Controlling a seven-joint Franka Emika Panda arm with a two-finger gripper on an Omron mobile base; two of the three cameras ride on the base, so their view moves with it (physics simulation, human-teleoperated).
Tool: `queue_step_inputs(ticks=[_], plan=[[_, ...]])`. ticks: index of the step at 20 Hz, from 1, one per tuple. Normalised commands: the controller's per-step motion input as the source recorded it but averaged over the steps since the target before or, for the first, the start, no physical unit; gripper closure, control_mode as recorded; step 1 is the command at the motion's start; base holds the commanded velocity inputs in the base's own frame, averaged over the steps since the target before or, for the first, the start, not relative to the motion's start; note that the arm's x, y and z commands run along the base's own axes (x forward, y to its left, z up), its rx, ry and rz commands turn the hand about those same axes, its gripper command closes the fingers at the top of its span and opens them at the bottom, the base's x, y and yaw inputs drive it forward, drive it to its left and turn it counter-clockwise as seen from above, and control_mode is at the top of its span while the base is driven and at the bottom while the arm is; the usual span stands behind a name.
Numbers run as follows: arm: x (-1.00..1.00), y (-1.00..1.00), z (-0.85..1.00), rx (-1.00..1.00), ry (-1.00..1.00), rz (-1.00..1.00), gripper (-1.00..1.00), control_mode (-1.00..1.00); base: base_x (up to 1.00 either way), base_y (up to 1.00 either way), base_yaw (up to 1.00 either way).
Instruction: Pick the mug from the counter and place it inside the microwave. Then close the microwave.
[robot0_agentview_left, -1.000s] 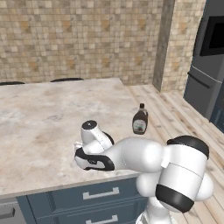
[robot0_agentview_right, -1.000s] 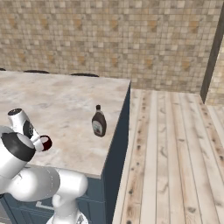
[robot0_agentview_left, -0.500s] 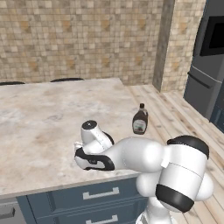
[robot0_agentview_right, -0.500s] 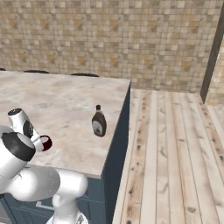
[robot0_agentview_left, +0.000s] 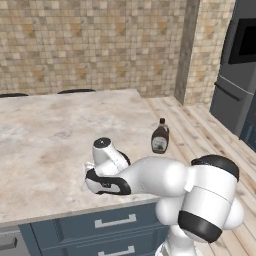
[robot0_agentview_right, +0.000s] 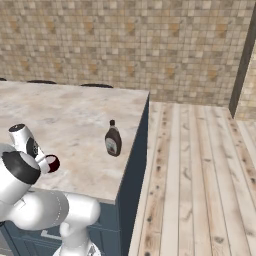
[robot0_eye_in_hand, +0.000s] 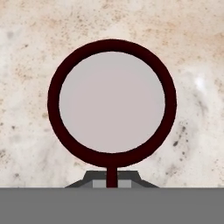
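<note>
Jaws clamped on the handle of the mug (robot0_eye_in_hand: 112, 103), which sits near the counter's (robot0_agentview_left: 45, 135) front edge, left of a brown bottle (robot0_agentview_left: 160, 137); a straight, level lift would likely keep the thin grip secure.

Marbled counter (robot0_agentview_left: 45, 145) — mug (robot0_agentview_right: 51, 162), syrup bottle (robot0_agentview_left: 160, 137)

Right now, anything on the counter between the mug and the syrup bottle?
No. In the right base view, bare marbled counter runs from the mug to the syrup bottle; nothing stands between them.
</note>
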Motion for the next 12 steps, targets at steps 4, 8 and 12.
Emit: queue_step_inputs(ticks=[4,8,12], plan=[[-0.23,-0.19,0.22,0.02,0.00,0.08,1.00,-1.00,0.00,0.00,0.00],[-0.43,-0.38,0.47,0.00,0.00,0.22,1.00,-1.00,0.00,0.00,0.00],[-0.42,-0.52,0.64,0.00,0.00,0.26,1.00,-1.00,0.00,0.00,0.00]])
